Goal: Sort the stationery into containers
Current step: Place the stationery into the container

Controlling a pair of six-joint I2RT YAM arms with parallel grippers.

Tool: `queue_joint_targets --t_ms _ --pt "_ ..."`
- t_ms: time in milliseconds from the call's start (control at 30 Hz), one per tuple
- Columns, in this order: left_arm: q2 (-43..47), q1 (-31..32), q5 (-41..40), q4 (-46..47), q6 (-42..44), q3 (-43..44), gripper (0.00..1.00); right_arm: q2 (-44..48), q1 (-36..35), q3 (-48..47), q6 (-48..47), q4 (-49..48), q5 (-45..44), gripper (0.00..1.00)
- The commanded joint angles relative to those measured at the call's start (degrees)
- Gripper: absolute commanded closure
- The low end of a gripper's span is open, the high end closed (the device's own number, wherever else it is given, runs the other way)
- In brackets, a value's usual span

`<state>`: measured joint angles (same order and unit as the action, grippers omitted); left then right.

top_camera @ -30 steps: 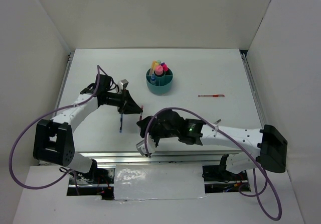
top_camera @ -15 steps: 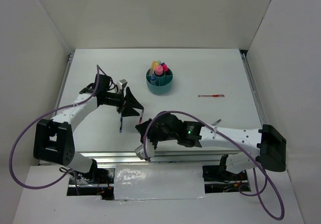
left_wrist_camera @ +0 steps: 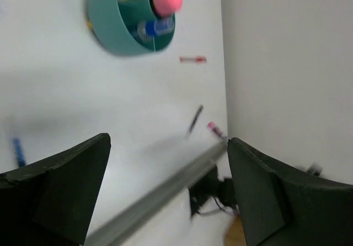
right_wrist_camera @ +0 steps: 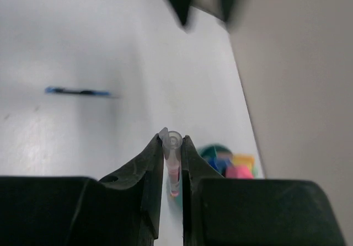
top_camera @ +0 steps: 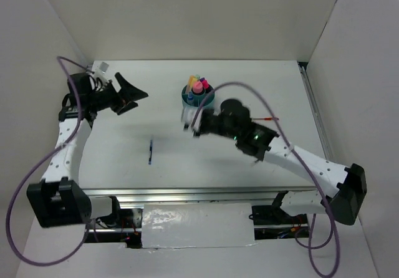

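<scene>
Done: markers [top_camera: 198, 85] in organizer [left_wrist_camera: 107, 25]. Remaining: blue pen [top_camera: 150, 152], red pen [left_wrist_camera: 193, 59] on table [top_camera: 249, 78]. Clamping clear pen [right_wrist_camera: 174, 171] in right gripper [right_wrist_camera: 172, 146]; left gripper [left_wrist_camera: 168, 141] spread, empty.

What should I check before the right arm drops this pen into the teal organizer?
1. Grip on the thin pen: ok. The right end effector is shut on it.
2. Left end effector out of the way: ok. It is open, empty and off at the far left.
3. Right end effector above the organizer: not ok. It looks short of the near rim.
4. Free compartment: cannot tell. Markers crowd the middle and the views are blurred.
5. Other stationery sorted: not ok. A blue pen and a red pen lie outside the organizer.
</scene>
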<state>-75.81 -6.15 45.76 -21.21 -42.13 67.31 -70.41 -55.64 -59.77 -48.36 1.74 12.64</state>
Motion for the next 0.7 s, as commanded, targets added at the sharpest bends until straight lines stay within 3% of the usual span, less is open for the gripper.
queue_joint_targets --t_ms 0,33,167,267,433,667 --pt "9.7 -2.7 -5.3 10.7 0.9 -3.9 0.01 0.9 14.4 -9.9 32.7 -2.2 -0.4 1.00" --pt "13.2 -3.9 -5.4 14.7 0.3 -7.9 0.01 -0.8 21.5 -13.5 41.2 1.2 0.5 1.00" --pt "18.2 -6.1 -3.1 25.8 -1.5 -16.3 0.01 -7.2 36.1 -22.2 54.6 8.4 11.0 1.00" --pt "17.9 -6.2 -1.5 30.0 -1.3 -18.3 0.01 -11.5 43.0 -24.3 62.6 7.0 16.3 1.00" --pt "16.2 -6.1 -2.9 33.9 -0.2 -19.6 0.01 -14.8 44.3 -20.4 65.1 -4.3 15.8 1.00" --pt "13.6 -4.3 -3.7 30.8 5.1 -17.8 0.01 -22.4 39.9 -20.2 68.0 -9.8 14.5 1.00"
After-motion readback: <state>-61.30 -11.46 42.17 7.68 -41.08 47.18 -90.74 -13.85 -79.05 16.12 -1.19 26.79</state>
